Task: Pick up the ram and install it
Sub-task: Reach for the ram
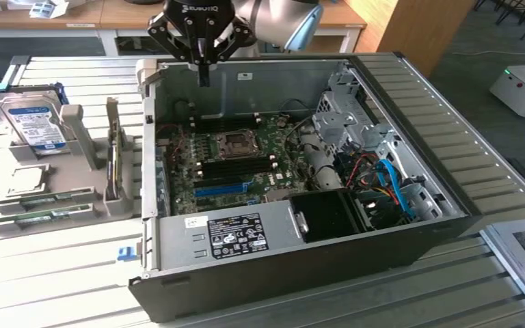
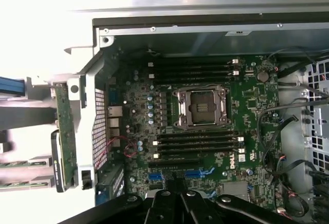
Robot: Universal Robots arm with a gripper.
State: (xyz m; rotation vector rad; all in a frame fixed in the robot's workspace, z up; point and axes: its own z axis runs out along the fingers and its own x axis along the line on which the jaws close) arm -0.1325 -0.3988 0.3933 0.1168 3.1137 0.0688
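Lab room, wooden desks at the back. A white slatted surface (image 1: 52, 280) carries everything. Exterior view, left to right:

- Hard drive (image 1: 30, 123) stands upright in a grey holder. Its blue-white label is unreadable.
- Nearer the camera is a CPU (image 1: 27, 179), then the ram (image 1: 46, 200) lying flat in a grey rack with a second stick (image 1: 51, 217) just beside it. The ram is not yet picked.
- Expansion card (image 1: 112, 154) stands upright just beside the rack, on the case side.
- Open PC case (image 1: 272, 280). The gripper (image 1: 205, 80) hangs over its far end, well apart from the ram. Fingers look drawn together with nothing between them. The body lettering looks like Robotiq, seen upright.
- PSU sticker (image 1: 235, 236): print too small to read.
- In the wrist view, the motherboard (image 2: 247, 111) has a white Dell logo. DIMM slots (image 2: 198, 144) flank the open CPU socket (image 2: 201, 106).
- Cables (image 1: 385, 181) lie on the exterior view's right of the board.

Risks, my read:
- The ram is thin and low in its rack, so an off-centre pinch could tilt it or drag the second stick along.
- The upright card and the case wall stand between rack and slots, so a low carry could clip either.
- The socket is uncovered between the slot banks. A dropped or skewed stick could land on its contacts.
- If the notch is reversed or the stick is not square to the slot, pressing could jam it or stress the board.
- I can't tell whether the slot latches are open. If they are closed, the ram won't seat.
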